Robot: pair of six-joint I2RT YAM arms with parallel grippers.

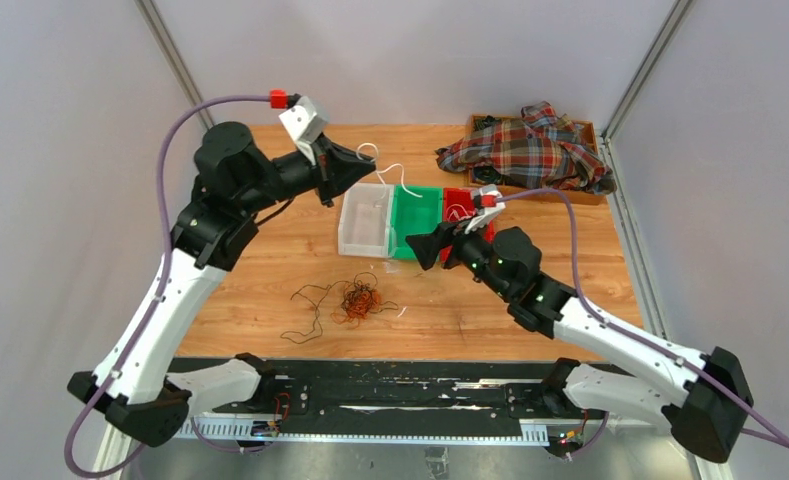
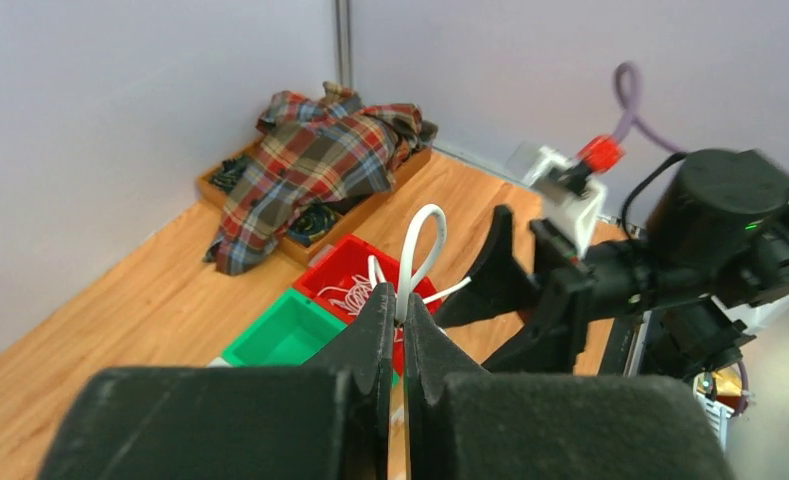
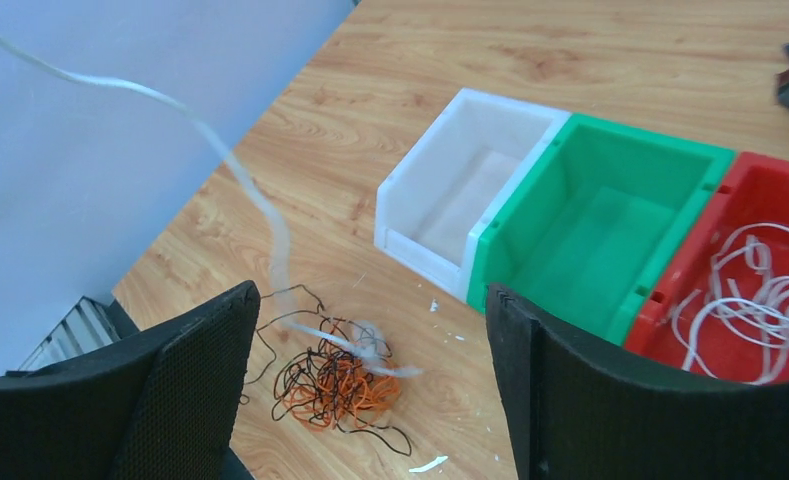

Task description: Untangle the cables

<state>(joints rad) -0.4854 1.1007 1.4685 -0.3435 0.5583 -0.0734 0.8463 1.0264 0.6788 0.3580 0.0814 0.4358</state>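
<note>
The left jaws are clenched on a looped white cable [image 2: 425,240], held raised over the bench [image 1: 450,320]. The right jaws stand released, grasping nothing, by the green bin [image 3: 590,240]. More white cables [image 3: 760,290] lie in the red bin [image 3: 770,170]. An orange-and-black tangle [image 1: 357,298] rests on the bench near the bins.

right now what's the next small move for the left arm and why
Probably carry the white cable over the red bin and release it. The left gripper is shut on that cable, up near the bins, and the red bin already holds other white cables.
</note>
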